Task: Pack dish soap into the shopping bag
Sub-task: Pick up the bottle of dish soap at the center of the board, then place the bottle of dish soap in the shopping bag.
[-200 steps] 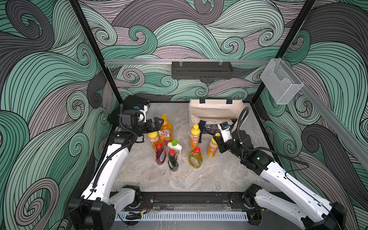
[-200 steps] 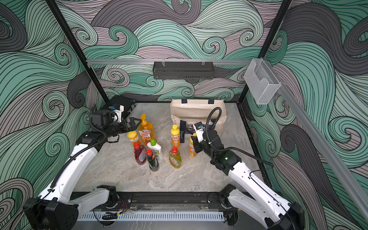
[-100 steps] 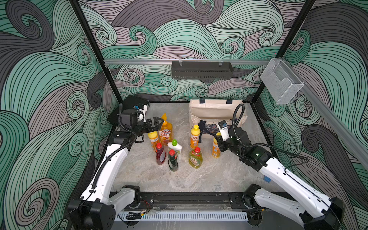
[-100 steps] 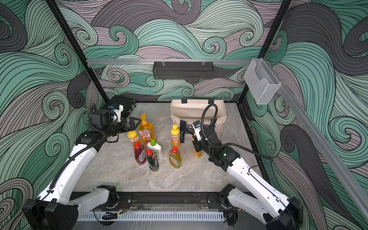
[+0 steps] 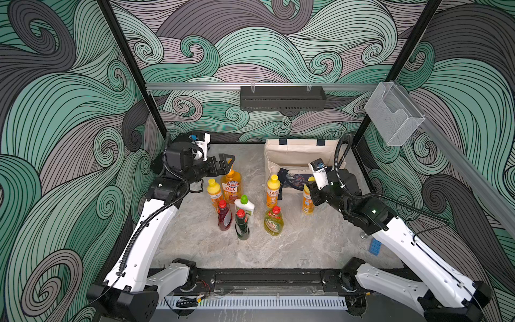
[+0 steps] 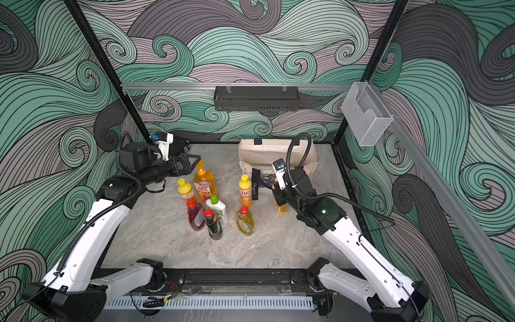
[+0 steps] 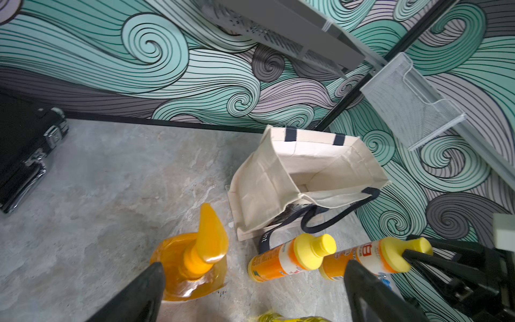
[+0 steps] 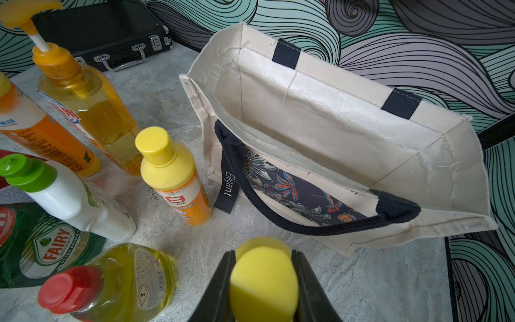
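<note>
In both top views, the right gripper (image 5: 311, 187) is clamping an orange, yellow-capped bottle (image 5: 307, 205) just in front of the shopping bag (image 5: 295, 150), far right; 7 other bottles (image 5: 243, 205) are clustering to its left. Left wrist view: the left gripper (image 7: 253, 266) is hovering above the pump bottle (image 7: 195, 262), jaws apart. Right wrist view: the bag's mouth is gaping open.

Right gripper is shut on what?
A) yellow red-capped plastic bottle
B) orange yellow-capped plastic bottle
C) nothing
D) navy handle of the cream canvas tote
B: in the right wrist view the right gripper clamps the yellow cap of the orange yellow-capped plastic bottle.
</note>
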You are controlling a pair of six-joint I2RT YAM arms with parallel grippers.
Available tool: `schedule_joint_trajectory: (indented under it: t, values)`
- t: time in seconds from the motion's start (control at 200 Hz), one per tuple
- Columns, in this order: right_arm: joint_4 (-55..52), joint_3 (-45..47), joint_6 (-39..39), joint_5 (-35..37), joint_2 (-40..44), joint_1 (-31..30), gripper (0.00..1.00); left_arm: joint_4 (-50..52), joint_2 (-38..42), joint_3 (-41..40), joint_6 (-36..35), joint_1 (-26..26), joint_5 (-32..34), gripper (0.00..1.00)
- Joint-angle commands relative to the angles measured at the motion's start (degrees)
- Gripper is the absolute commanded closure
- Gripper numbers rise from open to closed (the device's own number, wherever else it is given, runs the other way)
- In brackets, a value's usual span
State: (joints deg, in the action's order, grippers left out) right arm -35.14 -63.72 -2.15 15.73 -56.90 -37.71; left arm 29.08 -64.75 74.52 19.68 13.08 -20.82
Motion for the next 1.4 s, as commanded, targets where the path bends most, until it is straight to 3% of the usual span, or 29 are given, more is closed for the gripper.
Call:
schedule_joint_trajectory:
  t: [0.0, 0.3, 0.58, 1.046, 1.391]
  values:
    - [4.0, -6.2, -2.1, 2.0, -1.0, -0.2, 1.0, -0.4, -3.7, 4.2, -0.1, 2.5, -0.2, 0.01]
    - [-0.3, -22.8, -4.9, 3.8, -8.1, -0.1, 1.0, -0.9, -16.3, 15.1, 0.1, 8.4, 0.1, 0.02]
    - [-2.9, -37.5, -7.3, 3.6, -17.2, 0.9, 1.0, 0.5, -27.6, 21.1, -1.2, 9.3, 0.0, 0.04]
    - [-3.7, -50.1, -7.7, 0.1, -24.6, 4.2, 1.0, -0.6, -33.5, 23.4, -1.2, 11.2, -1.0, 0.05]
    - [-7.1, -60.0, -9.8, -0.2, -30.1, 5.6, 1.0, 0.9, -38.2, 25.6, -1.6, 12.4, -0.4, 0.13]
